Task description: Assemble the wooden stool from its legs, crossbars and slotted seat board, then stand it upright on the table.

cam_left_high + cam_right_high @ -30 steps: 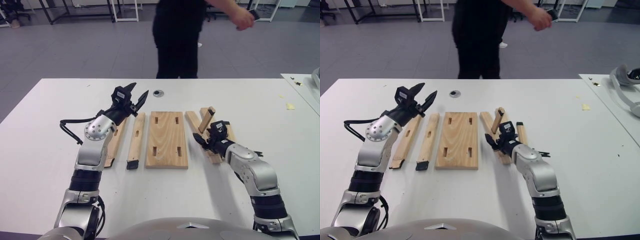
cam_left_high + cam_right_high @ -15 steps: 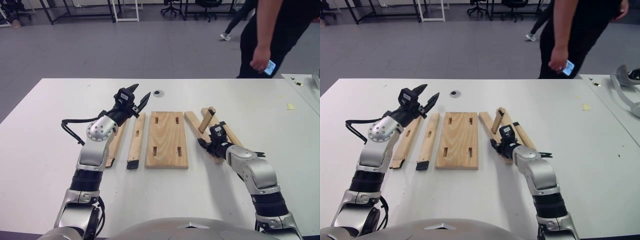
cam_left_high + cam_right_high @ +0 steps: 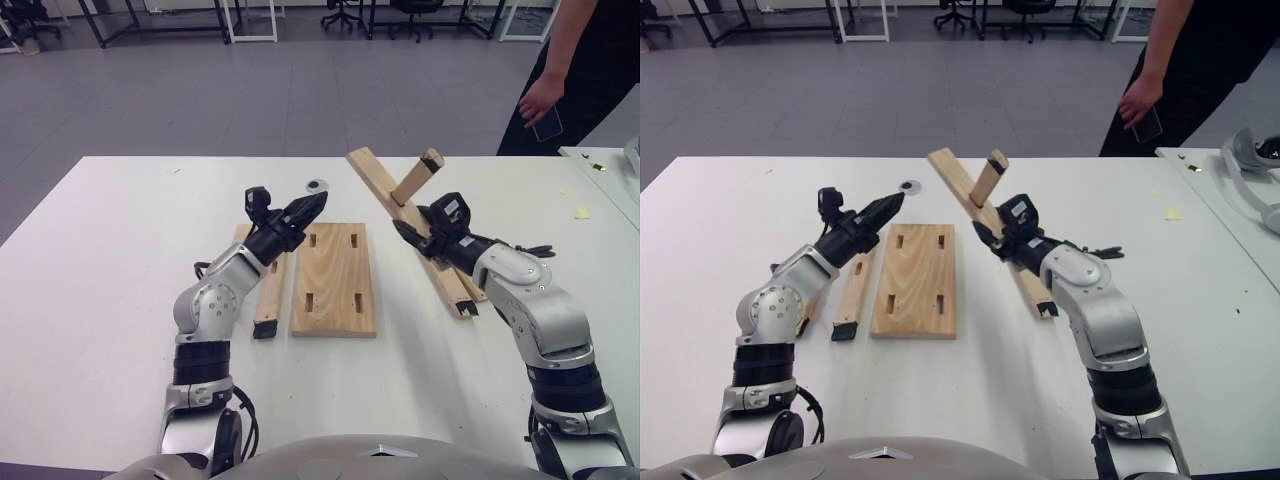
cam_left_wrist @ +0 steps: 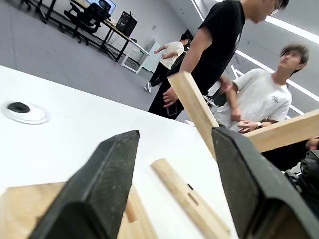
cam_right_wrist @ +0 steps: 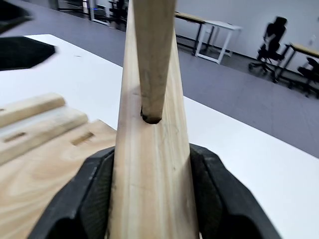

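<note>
A wide white table [image 3: 100, 260] stands in a grey-floored workshop, and the stool's parts are spread across its middle. The flat pale wooden seat board with four slots [image 3: 334, 280] lies in the centre. A pale wooden leg with a dark foot [image 3: 268, 295] lies just beside the board on its left. Another slotted wooden leg [image 4: 192, 204] lies flat on its right. My right gripper [image 3: 415, 232] is clamped across the narrow side edges of a long pale wooden leg [image 3: 375, 178], just below the hole where a short wooden crossbar [image 3: 415, 178] is pegged in. The leg is tilted, its upper end raised over the far edge of the table and its lower end down to the right of the board. I cannot tell whether that lower end touches the table. I judge the wood light, stiff and dry, so it should not slip in the pads. The pegged joint may be loose, though, so gripping close to it, as I do, keeps the crossbar from levering out. My right elbow is bent and the wrist turned in toward the centre. My left gripper [image 3: 312, 204] has its fingers parted and holds nothing. That forearm stretches forward over the left-hand leg, and the gripper hovers near the board's far left corner, beside a small round grey table grommet [image 4: 25, 112].
</note>
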